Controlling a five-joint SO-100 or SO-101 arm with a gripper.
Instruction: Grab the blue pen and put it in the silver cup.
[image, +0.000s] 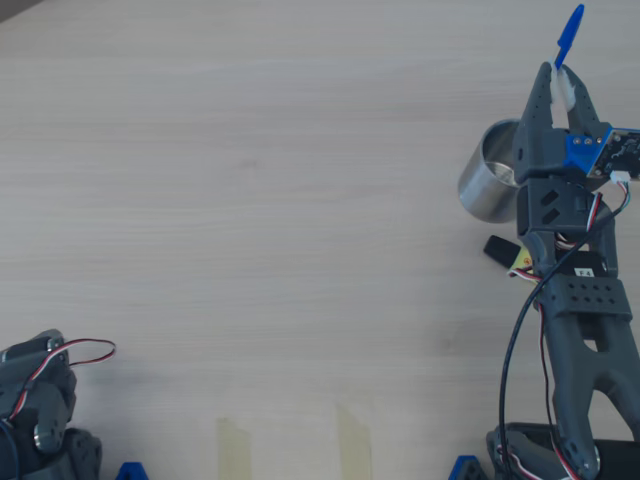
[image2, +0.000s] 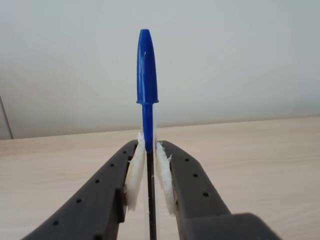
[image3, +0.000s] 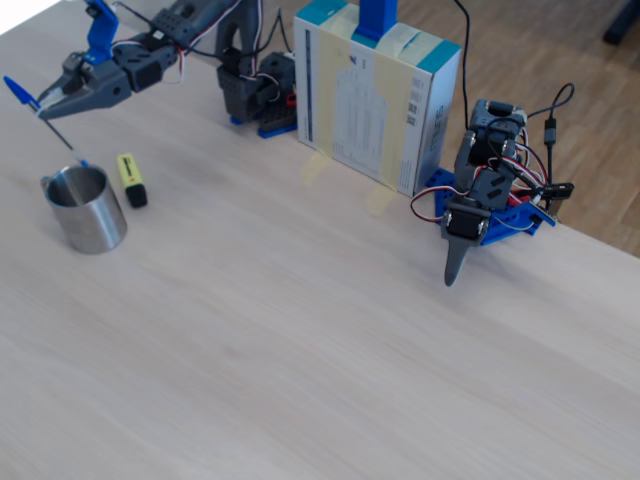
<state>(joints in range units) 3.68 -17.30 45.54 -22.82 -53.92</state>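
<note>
Padded end effector (image2: 148, 165) — slim blue pen (image2: 147, 90)

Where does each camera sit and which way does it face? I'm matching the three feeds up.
Overhead view: straight above the table, looking down; shows the arm, the end effector holding the blue pen beside the silver cup.
Wrist view: on the end effector, looking along its fingers at the pen's cap.
Fixed view: high, angled across the table; arm at top left, yellow highlighter near the cup.
All three share the pen.
</note>
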